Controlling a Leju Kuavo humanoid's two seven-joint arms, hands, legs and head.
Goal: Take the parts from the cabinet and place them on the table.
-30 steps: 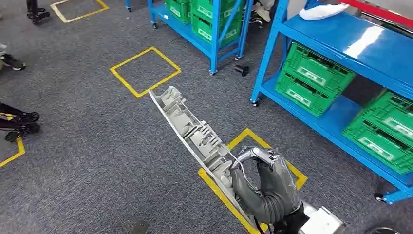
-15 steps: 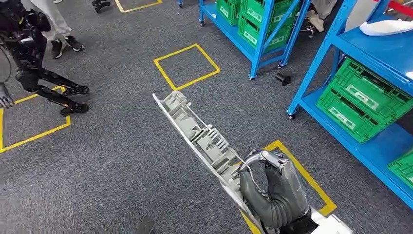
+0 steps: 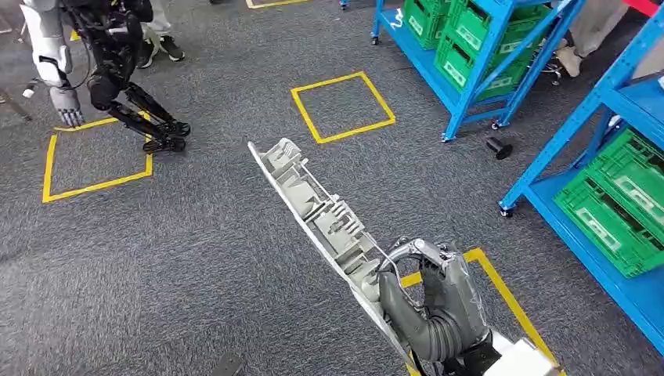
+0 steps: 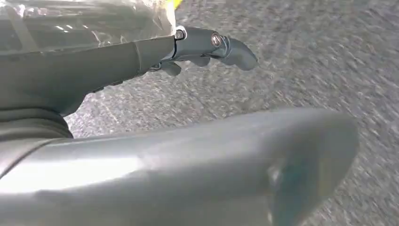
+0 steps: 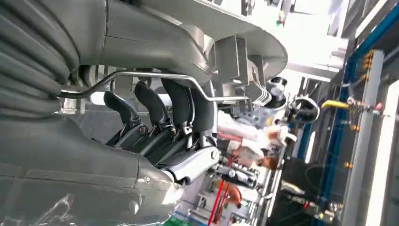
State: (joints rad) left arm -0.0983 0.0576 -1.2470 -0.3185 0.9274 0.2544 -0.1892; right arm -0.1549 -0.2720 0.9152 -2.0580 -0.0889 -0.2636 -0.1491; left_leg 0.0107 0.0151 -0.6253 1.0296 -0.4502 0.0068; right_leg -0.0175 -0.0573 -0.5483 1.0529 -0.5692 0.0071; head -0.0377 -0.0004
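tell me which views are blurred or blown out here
Head view: sharp and evenly lit, the long grey part and right hand crisp. Left wrist view: carpet streaked with motion blur, the near grey shape soft. Right wrist view: fingers sharp, background beyond overexposed to white.

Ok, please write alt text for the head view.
The robot's right hand holds a long grey plastic part above grey carpet marked with yellow squares. Blue shelving with green crates stands to the right; another robot stands far left.
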